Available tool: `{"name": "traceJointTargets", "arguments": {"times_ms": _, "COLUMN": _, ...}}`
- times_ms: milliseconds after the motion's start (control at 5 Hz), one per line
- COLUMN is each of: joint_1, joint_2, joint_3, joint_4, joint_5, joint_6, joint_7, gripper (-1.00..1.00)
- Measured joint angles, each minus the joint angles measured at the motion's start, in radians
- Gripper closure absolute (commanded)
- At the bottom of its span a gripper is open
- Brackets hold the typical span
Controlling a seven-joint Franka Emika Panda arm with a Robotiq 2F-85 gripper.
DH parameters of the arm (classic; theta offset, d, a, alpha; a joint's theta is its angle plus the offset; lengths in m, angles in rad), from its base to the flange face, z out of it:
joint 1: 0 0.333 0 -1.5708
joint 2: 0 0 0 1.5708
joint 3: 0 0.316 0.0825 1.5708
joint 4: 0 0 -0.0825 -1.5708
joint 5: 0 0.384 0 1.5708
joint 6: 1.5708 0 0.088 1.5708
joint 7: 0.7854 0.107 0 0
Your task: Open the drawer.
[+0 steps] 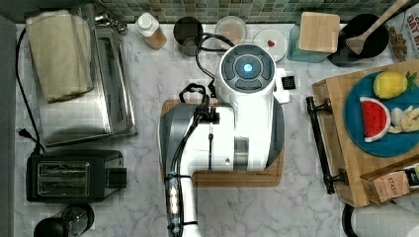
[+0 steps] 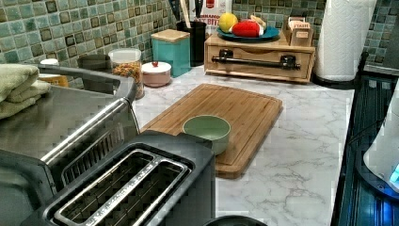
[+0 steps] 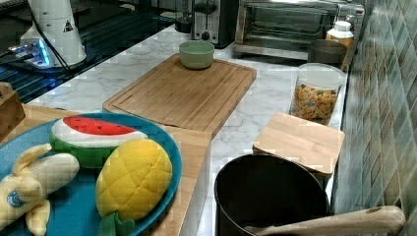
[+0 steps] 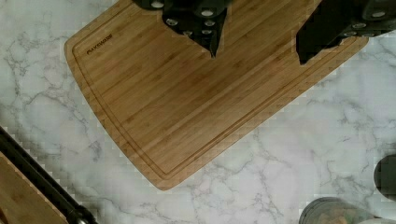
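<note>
The light-wood drawer (image 2: 263, 52) sits pushed into its wooden box at the back of the left view, its long black bar handle (image 2: 256, 60) across the front. In the top view the handle (image 1: 320, 143) runs along the box's left side, right of my white arm (image 1: 237, 128). The wrist view shows my gripper (image 4: 257, 57) open, high above the cutting board (image 4: 187, 93), with nothing between its black fingers (image 4: 205, 23). The black handle (image 4: 37, 175) and a strip of the drawer's wood (image 4: 21, 200) lie in a corner of the wrist view, well away from the fingers.
A green bowl (image 2: 207, 129) stands on the cutting board (image 2: 235, 108). A blue plate of toy fruit (image 1: 380, 116) and a tea box (image 1: 390, 185) rest on the drawer's box. A toaster (image 1: 74, 175), toaster oven (image 1: 94, 79), cereal jar (image 3: 317, 96) and paper towel roll (image 2: 346, 37) ring the marble counter.
</note>
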Motion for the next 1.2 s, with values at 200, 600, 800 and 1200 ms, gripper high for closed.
{"name": "traceJointTargets", "arguments": {"times_ms": 200, "joint_1": -0.001, "joint_2": 0.0, "joint_3": 0.0, "joint_4": -0.003, "joint_5": 0.0, "joint_6": 0.0, "joint_7": 0.0, "gripper": -1.0}}
{"name": "traceJointTargets", "arguments": {"times_ms": 600, "joint_1": -0.002, "joint_2": 0.005, "joint_3": -0.002, "joint_4": -0.015, "joint_5": 0.0, "joint_6": 0.014, "joint_7": 0.0, "gripper": -1.0}}
{"name": "traceJointTargets", "arguments": {"times_ms": 800, "joint_1": -0.002, "joint_2": 0.004, "joint_3": -0.002, "joint_4": -0.022, "joint_5": 0.0, "joint_6": -0.015, "joint_7": -0.071, "gripper": -1.0}}
{"name": "traceJointTargets", "arguments": {"times_ms": 1200, "joint_1": -0.019, "joint_2": -0.025, "joint_3": -0.009, "joint_4": -0.14, "joint_5": -0.029, "joint_6": 0.122, "joint_7": -0.524, "gripper": -1.0}}
